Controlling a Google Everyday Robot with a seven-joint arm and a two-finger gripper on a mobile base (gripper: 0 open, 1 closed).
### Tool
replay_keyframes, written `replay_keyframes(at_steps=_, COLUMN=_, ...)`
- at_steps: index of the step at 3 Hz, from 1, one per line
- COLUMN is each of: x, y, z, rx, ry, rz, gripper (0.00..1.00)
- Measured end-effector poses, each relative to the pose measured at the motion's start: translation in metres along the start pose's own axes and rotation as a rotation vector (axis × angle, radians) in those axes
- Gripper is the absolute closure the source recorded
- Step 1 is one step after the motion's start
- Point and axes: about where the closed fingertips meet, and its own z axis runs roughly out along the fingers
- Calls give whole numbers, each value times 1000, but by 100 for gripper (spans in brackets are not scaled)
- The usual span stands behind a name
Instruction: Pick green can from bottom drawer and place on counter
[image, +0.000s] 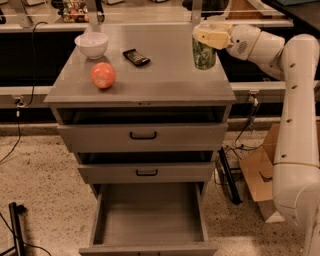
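As the gripper (206, 38) clamped its fingers round the green can (204, 58) near the top, base below them still hung just above counter (165, 75), upright for release; bottom drawer (148, 220) gaped well beneath

Cream hand (207, 36) grips dark green can (204, 58) at rear right of grey bench (165, 82); white bowl (91, 45); red-orange ball (103, 75); black device (136, 57).

plastic gripper (206, 39) on green can (204, 58); counter (160, 77) smooth metal
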Motion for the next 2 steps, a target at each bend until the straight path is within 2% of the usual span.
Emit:
replay_keyframes(at_steps=1, x=22, y=-4, z=-1, rx=13, ry=-34, rz=56, gripper=100)
replay_keyframes(at_steps=2, x=38, y=-8, z=-18, rx=38, ry=-71, rz=107, gripper=81)
